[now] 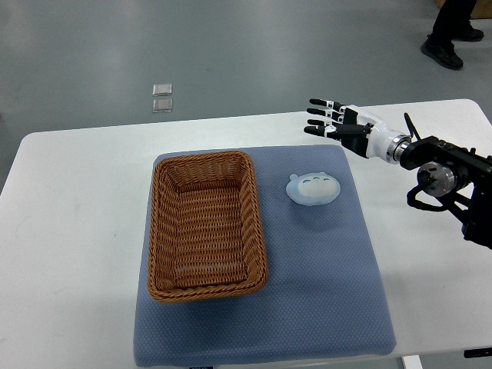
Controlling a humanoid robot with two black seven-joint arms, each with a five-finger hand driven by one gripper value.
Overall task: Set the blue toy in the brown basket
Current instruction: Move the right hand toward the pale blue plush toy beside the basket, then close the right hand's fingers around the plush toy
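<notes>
One right hand (332, 119), fingers (317, 102) spread, apparently above the tabletop (77, 192); blue toy (314, 188) lies beside the brown basket (206, 224) on the mat (323, 284).

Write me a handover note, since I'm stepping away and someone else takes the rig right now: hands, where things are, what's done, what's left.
Right hand: open, fingers spread, holding nothing, hovering over the white table beyond the far right corner of the blue mat.
Left hand: not in view.
Blue toy: lying on the mat, just right of the brown basket, apart from it and not touched by the hand.
Brown basket: on the left part of the mat, nothing inside.
Done: nothing yet.
Left: grasp the toy, carry it left over the basket rim, and release it inside.
</notes>
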